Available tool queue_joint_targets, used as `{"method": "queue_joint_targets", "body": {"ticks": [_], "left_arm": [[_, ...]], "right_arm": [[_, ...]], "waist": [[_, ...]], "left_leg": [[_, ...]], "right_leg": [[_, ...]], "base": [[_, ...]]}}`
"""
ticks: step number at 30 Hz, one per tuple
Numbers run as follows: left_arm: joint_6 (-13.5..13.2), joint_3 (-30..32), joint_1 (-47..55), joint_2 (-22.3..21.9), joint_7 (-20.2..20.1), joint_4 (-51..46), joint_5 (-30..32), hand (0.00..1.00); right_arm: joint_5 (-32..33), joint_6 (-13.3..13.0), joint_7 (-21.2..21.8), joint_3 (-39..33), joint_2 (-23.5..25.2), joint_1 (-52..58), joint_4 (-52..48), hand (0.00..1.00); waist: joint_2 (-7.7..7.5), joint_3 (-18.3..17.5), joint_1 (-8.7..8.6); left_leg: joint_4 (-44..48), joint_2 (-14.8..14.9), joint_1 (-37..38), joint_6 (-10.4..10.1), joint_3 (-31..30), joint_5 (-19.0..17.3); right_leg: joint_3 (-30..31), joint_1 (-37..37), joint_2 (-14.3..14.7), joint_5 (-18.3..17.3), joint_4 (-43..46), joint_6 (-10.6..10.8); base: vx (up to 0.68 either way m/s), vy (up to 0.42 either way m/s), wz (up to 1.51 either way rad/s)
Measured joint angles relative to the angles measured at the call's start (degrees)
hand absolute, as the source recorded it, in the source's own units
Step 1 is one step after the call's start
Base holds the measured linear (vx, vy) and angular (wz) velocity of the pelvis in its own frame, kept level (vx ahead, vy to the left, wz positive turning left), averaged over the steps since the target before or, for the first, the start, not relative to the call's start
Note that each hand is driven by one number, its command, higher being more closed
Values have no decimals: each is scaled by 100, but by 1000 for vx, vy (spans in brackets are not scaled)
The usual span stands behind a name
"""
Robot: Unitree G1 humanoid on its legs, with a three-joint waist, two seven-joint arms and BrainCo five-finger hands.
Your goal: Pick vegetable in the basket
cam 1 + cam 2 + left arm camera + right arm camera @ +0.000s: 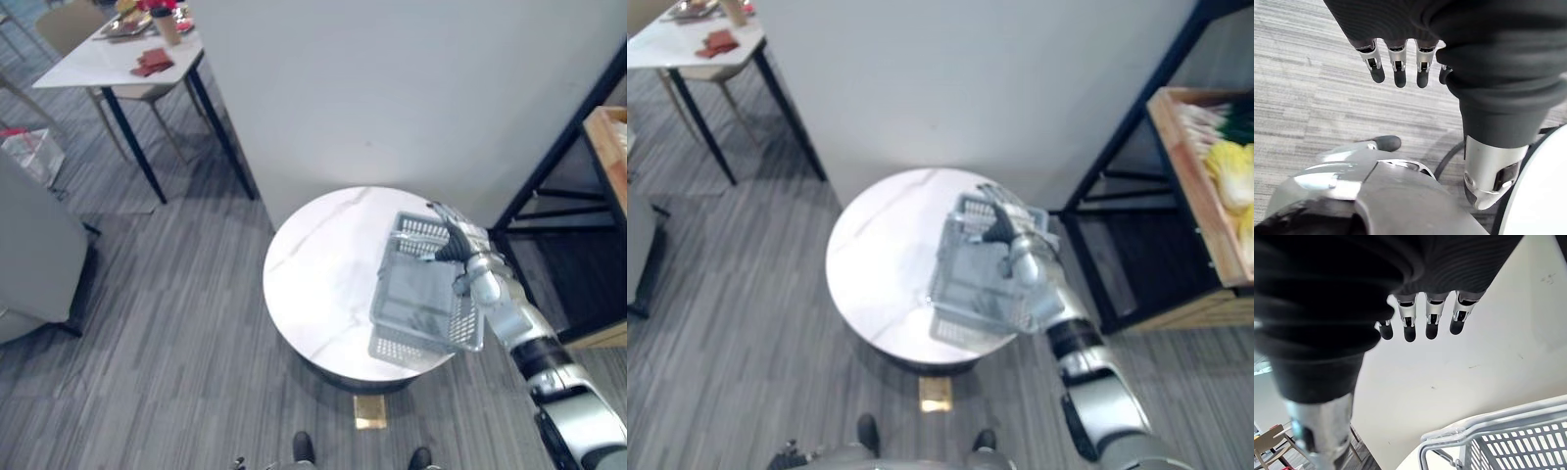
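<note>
**Basket** [409, 345]: grey slatted plastic, standing on the round white worktop [313, 264], toward the edge on the robot's right. No vegetable can be made out inside it.

**Right hand** [462, 262]: poised over the basket's far right corner. In the right wrist view its fingers [1432, 323] hang straight and loose above the rim, closed on nothing. Whether any part of the hand touches the basket cannot be told.

**Left hand** [1398, 63]: low at the robot's side over the grey floor, fingers relaxed, empty.

**Vegetables** [1232, 168]: yellow and green produce heaped in a wooden crate [1187, 191] on the black shelf [1136, 108] to the robot's right. They are well apart from the worktop and from the right hand.

**Step in hand (judged):** the opening one. Nothing is picked yet, and the hand sits by the container rather than the produce.

**Next move (judged):**
- The right arm must close its hand on the basket's rim and lift it.
- The fingers should spread over the rim, then curl round it firmly enough to lift without crushing.
</note>
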Motion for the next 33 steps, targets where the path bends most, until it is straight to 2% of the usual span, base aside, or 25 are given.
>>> {"method": "queue_joint_targets", "body": {"ticks": [2, 8, 13, 22, 25, 28, 30, 33], "left_arm": [[5, -1, -6, -8, 22, -103, -6, 0], [6, -14, -175, -45, 129, -137, -36, 0], [-6, -98, -245, -61, 207, -136, -37, 0], [-71, -193, -265, -64, 230, -144, -52, 0], [-75, -200, -268, -66, 230, -204, -81, 0], [-75, -192, -268, -42, 230, -224, -88, 0], [-73, -184, -268, -31, 227, -287, -88, 0], [-75, -172, -268, -3, 225, -317, -88, 0]], "right_arm": [[2, 42, -3, -29, -21, -639, 616, 0], [8, 244, -80, -309, -58, -1479, 1604, 0], [8, 308, -81, -540, -64, -1719, 2010, 0], [-1, 370, -36, -482, -98, -1723, 1837, 0], [-8, 339, 30, -225, -236, -1725, 1443, 0], [-73, 324, 75, -2, -341, -1722, 1277, 0], [-242, 315, 169, 94, -436, -1703, 1127, 0], [-245, 199, 204, 248, -570, -1531, 808, 0]], "waist": [[16, 225, 66], [46, 550, 213], [77, 711, 197], [84, 756, 130], [60, 852, 127], [38, 943, 19], [19, 1010, 6], [-42, 1045, 7]], "left_leg": [[-16, -2, -63, 14, -60, 42], [-20, -59, -390, 47, -223, 124], [-22, -151, -460, 47, -314, 124], [6, -160, -526, 31, -284, 135], [8, -149, -525, 31, -156, 135], [8, -157, -504, 31, -137, 135], [7, -151, -480, 31, -109, 135], [-3, -148, -483, 31, -18, 135]], "right_leg": [[-58, -12, 2, 22, -11, -5], [-203, -195, -20, 134, -120, -13], [-253, -205, -97, 146, -164, 6], [-195, -312, -111, 151, -180, 12], [-63, -398, -108, 196, -177, -11], [-23, -400, -119, 225, -177, -2], [26, -408, -116, 262, -178, -11], [118, -476, -116, 287, -176, 2]], "base": [[-40, -2, 13], [-25, 11, 13], [30, 27, 8], [33, 0, -4], [-12, 8, -17], [-19, 10, -9], [-40, 15, -12], [-46, 11, -15]]}}
